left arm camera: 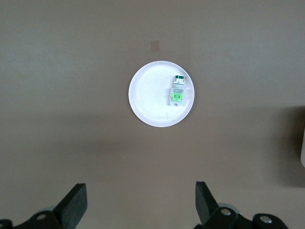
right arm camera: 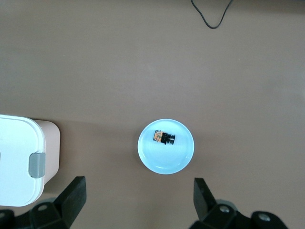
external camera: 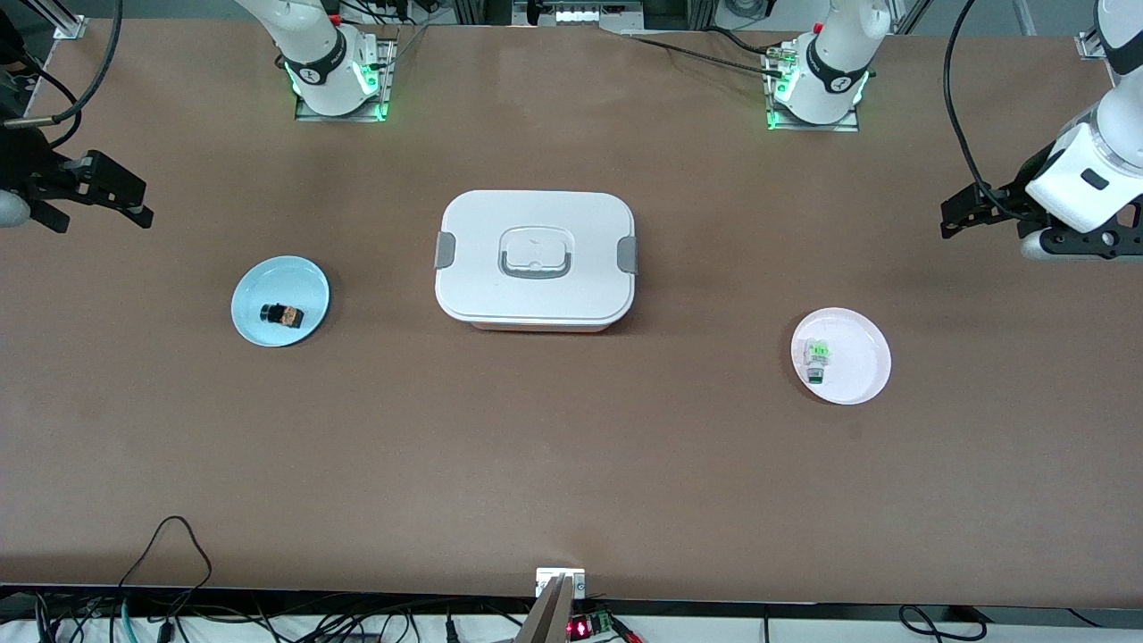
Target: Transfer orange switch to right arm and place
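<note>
Nothing is grasped yet: the tiny black orange-ended switch (external camera: pixel 281 314) lies on the pale blue round plate (external camera: pixel 254 290). Both the left tool (left arm camera: pixel 140 207) and right tool (right arm camera: pixel 138 202) hang open, so a pickup probably comes next.

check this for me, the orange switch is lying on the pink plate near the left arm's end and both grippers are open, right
Not quite. The orange switch lies on the blue plate toward the right arm's end; the pink plate holds a white-and-green part. The front view shows it. Left gripper and right gripper are indeed open.
</note>
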{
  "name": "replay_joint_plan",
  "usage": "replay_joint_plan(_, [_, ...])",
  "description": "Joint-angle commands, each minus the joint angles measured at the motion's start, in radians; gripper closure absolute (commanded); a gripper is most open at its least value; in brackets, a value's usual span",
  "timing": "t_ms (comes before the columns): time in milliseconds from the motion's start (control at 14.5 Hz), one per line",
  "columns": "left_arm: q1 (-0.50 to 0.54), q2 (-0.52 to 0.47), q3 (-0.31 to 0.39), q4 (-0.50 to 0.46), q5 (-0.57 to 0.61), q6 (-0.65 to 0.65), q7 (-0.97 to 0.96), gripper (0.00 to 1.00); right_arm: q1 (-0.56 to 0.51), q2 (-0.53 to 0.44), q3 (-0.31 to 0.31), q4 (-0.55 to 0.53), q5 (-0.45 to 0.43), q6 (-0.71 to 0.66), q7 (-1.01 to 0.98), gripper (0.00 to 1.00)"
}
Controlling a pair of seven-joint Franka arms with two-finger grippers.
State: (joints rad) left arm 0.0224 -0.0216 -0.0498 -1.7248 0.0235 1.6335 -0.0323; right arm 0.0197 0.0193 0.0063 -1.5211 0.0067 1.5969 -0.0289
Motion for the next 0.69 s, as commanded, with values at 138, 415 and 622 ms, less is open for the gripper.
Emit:
replay_joint_plan(138, [0.002,-0.006,-0.002,0.008,0.023,-0.017,0.012,0.00,0.011,0.002,-0.012,0.028,0.007,-0.054,0.021,0.00])
replay_joint_plan(415, [0.001,-0.005,-0.002,0.008,0.023,-0.017,0.009,0.00,0.017,-0.002,-0.012,0.032,0.006,-0.058,0.027,0.00])
replay_joint_plan(622, [0.001,-0.005,-0.002,0.010,0.023,-0.017,0.009,0.00,0.014,-0.006,-0.014,0.032,0.004,-0.058,0.030,0.00])
